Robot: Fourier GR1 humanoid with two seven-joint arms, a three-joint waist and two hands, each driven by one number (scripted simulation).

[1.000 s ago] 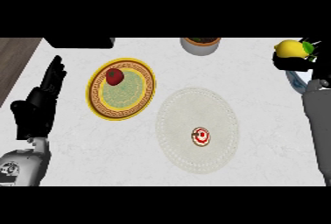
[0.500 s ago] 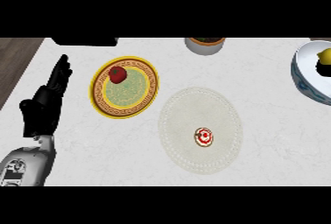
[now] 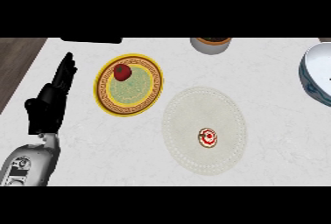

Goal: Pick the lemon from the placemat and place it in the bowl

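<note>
Head view | left hand [image 3: 50, 103] seen resting at left edge, fingers straight, nothing held | right hand not shown | no lemon seen on placemat [image 3: 203, 131], only a small red-white item [image 3: 207, 138] | bowl [image 3: 317, 78] at right edge, inside hidden | progress can't be judged, prob. near done

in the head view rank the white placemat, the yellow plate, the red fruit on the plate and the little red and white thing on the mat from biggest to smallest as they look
1. White placemat: largest.
2. Yellow plate: clearly smaller than the mat.
3 and 4. Red fruit and red and white thing: both small and about alike, so I won't rank them.
</note>
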